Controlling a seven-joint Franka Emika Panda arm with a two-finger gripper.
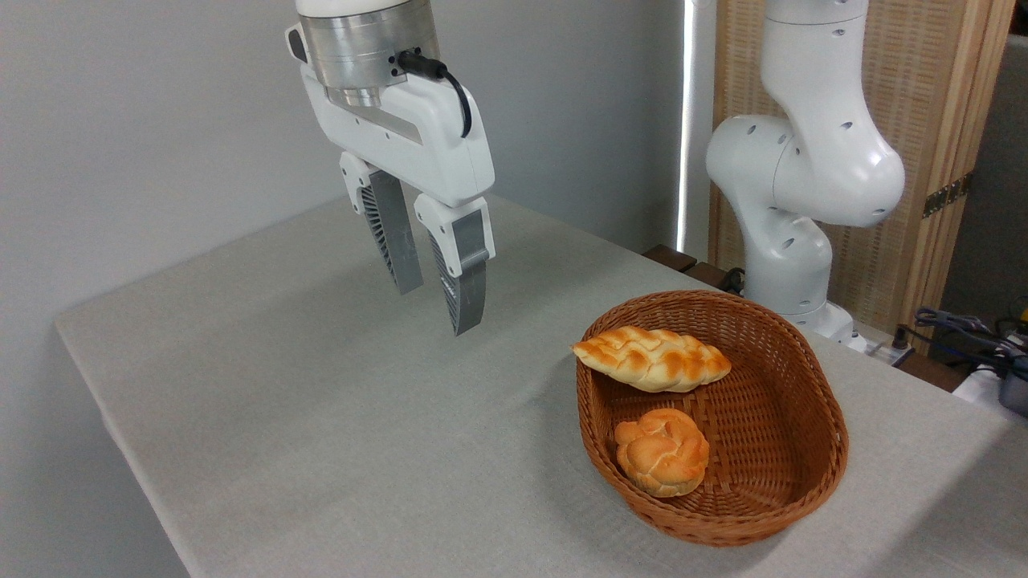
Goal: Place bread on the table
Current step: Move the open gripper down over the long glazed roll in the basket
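At the lower right of the frame, a brown oval wicker basket (791,377) is seen standing on the light grey worktop (305,417). The braided loaf (652,359) is propped inside it against the left wall, its pointed left end resting on the rim and jutting slightly over it. A smaller round knotted bun (662,451) lies on the basket floor just below the loaf, apart from it. In the upper middle of the frame the gripper (434,301) is held above the worktop, well to the left of the basket, its ribbed fingers (466,289) parted and nothing between them. The white arm base (803,193) is seen behind the basket.
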